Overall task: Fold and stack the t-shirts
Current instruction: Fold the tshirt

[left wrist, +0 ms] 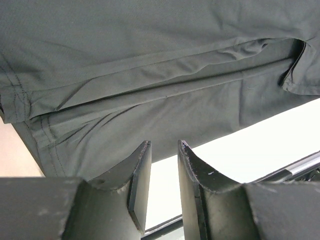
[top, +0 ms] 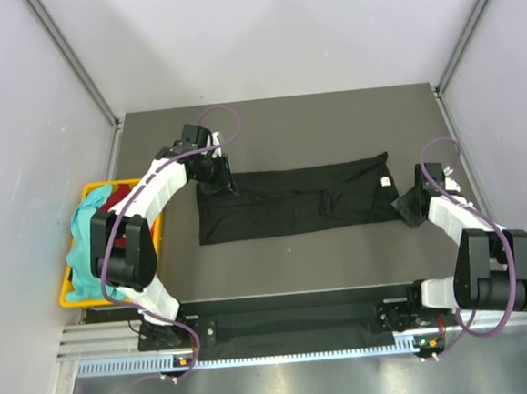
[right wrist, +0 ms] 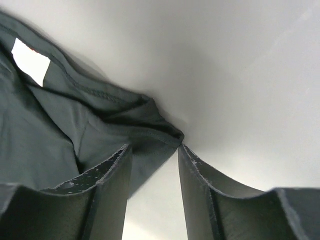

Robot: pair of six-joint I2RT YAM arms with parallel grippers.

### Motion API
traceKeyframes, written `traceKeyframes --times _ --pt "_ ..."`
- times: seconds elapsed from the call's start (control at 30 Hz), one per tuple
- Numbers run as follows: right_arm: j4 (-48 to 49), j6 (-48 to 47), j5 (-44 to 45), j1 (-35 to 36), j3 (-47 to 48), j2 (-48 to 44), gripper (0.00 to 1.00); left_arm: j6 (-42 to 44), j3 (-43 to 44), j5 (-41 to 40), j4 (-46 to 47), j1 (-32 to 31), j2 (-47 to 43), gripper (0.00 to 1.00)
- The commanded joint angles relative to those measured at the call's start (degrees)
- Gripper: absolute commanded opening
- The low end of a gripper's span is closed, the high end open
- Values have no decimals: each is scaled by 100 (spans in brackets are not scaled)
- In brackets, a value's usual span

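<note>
A black t-shirt (top: 291, 199) lies folded into a long band across the middle of the table, its white neck label (top: 388, 181) at the right end. My left gripper (top: 216, 176) hovers over the band's far left corner. In the left wrist view it (left wrist: 164, 142) is open, with nothing held between the fingers and the black cloth (left wrist: 150, 75) beyond them. My right gripper (top: 412, 205) sits at the band's right end. It (right wrist: 155, 146) is open, and a corner of the black t-shirt (right wrist: 50, 130) lies loose between the fingertips, near the label (right wrist: 30, 61).
A yellow plastic basket (top: 68, 294) stands off the table's left edge, with a teal t-shirt (top: 86, 243) draped over it and a red one (top: 115, 201) inside. Grey walls close in the table on three sides.
</note>
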Motion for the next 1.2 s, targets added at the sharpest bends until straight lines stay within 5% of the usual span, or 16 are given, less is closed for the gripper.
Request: traceKeyframes --times 0.0,0.3,0.7,1.17 --pt "479 152 217 -77 -112 102 42 -5 -14 41 164 -7 -271 33" --pt "910 -233 595 -357 -42 374 0 -93 127 -3 164 -16 -279 33" --pt "1226 -1630 -546 -1018 2593 2850 0 21 1058 -345 24 -25 159 34" --pt "1289 -1763 -1707 -974 6422 5603 2 381 1595 -548 -47 -16 1557 36"
